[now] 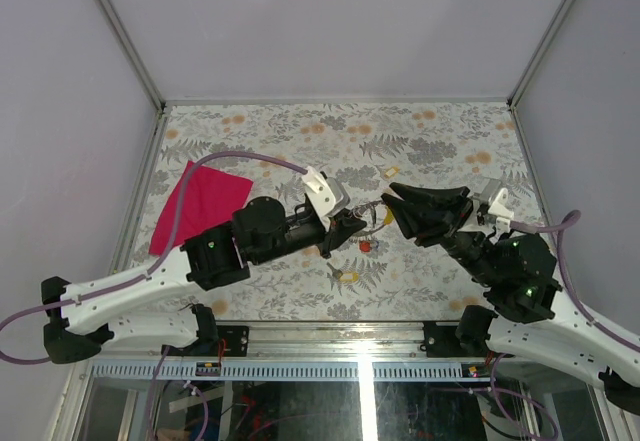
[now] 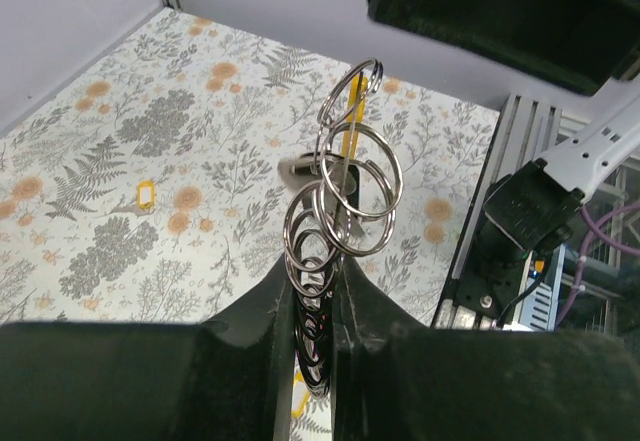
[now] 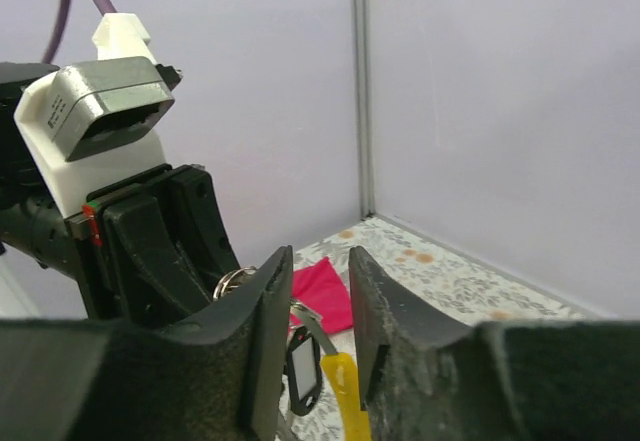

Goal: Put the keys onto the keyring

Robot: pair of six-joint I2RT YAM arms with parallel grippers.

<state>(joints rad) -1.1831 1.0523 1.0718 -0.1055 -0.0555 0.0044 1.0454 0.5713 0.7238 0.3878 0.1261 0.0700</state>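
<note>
My left gripper is shut on the keyring, a chain of linked grey metal rings that stands up from between its fingers. A yellow-capped key hangs on the top rings. My right gripper faces the left one, close to the rings, with its jaws apart. In the right wrist view the yellow key and a black-capped key hang in the gap between its fingers. Loose keys lie on the table: a red one, a yellow one and another yellow one.
A pink cloth lies at the left of the flowered table. Grey walls close in the back and sides. A metal rail runs along the near edge by the arm bases.
</note>
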